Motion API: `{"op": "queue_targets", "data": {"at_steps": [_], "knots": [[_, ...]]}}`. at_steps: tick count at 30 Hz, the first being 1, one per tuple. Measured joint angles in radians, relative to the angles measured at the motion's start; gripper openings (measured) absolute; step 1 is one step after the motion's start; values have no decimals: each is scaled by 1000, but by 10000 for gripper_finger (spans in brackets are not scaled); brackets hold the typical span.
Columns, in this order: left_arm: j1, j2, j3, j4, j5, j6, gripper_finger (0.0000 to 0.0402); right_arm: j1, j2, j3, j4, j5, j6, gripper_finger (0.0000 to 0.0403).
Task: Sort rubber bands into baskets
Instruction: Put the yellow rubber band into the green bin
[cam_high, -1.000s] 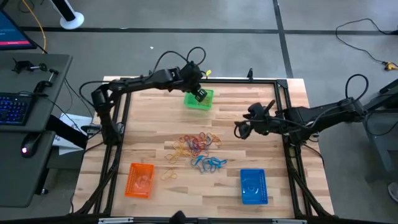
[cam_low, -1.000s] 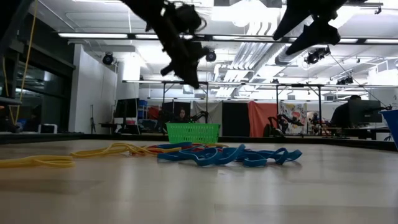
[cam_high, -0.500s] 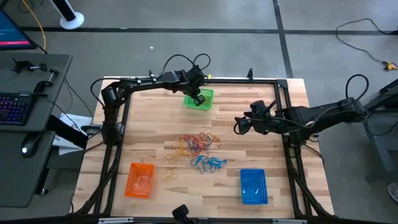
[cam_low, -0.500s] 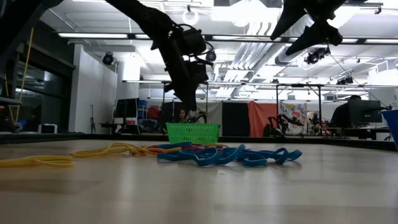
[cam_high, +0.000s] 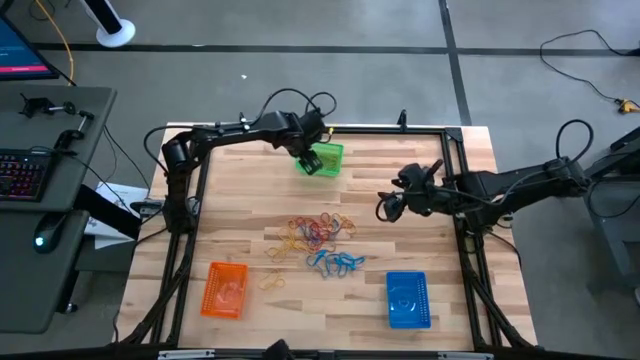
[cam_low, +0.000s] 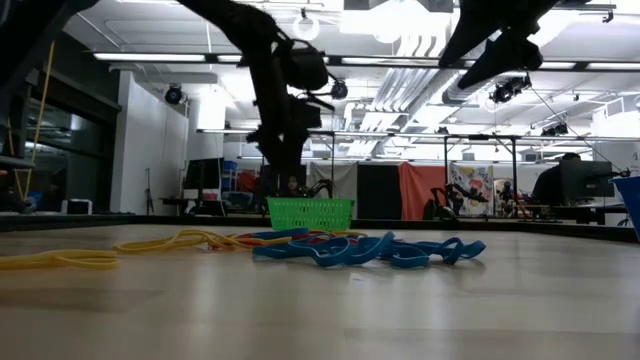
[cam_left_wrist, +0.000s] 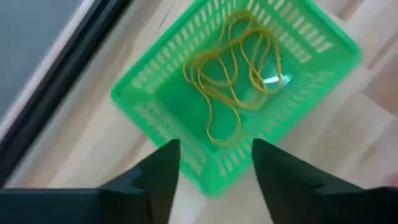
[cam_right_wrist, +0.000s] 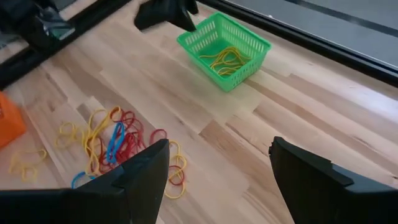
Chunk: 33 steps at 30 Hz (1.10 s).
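Left gripper (cam_left_wrist: 211, 180) hangs over the green basket (cam_left_wrist: 155, 99), fingers (cam_left_wrist: 158, 177) spread apart with nothing between them. Yellow bands (cam_left_wrist: 233, 68) lie loose on the basket floor just ahead of the fingertips, several thin loops overlapping. Looks like a drop-off finished here.

Right gripper (cam_right_wrist: 214, 180) waits off to the side, fingers (cam_right_wrist: 140, 177) wide and empty. The mixed pile (cam_right_wrist: 115, 146) lies ahead of its fingertips; the green basket sits farther ahead, well apart from it.

Mixed pile of rubber bands (cam_high: 322, 240) in mid-table: yellow, red and blue tangled over one another. A few yellow strays (cam_high: 272, 281) lie apart from the heap, toward the orange basket (cam_high: 225, 290). Blue basket (cam_high: 407, 299) stands beyond the pile on the other side.

Handling, as judged:
- Bands are very light, limp and stretchy; no stiffness to push against. They lie flat on the wood, so the fingertips must come right down to the surface to get under or around a strand.
- Rubber grips well, so slipping out is unlikely. The real trouble is tangling: pulling one loop will likely drag neighbours of another colour.
- Best hold: pinch a single strand where it arches clear at the pile's edge, or take a stray loop lying alone.
- Not fragile; a firm pinch does no harm.
- On release a band may cling to a finger pad; open wide, low over the basket.
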Motion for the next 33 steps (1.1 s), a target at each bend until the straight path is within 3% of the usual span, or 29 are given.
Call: {"op": "queue_targets", "data": {"at_steps": [4, 6, 12, 16, 20, 25, 33], "knots": [[-60, -54, 31, -187, 158, -107, 227, -29, 0, 0, -1, -67, -86, 265], [-152, -112, -5, -210, 166, -142, 228, -40, 0, 0, -2, -109, -121, 265], [-576, -268, -154, -146, 125, -316, 229, -50, -1, 0, -3, -167, -163, 265], [-861, -274, -246, -91, 107, -478, 229, -50, -1, 0, 3, -170, -164, 265], [-1062, -241, -329, 18, 58, -484, 229, -50, -1, 0, 5, -177, -200, 265], [-1105, -183, -378, 51, -32, -516, 229, -50, -1, 0, 12, -169, -206, 265], [-1056, -121, -443, 162, 49, -563, 229, -50, -1, 0, 13, -162, -181, 265]]}}
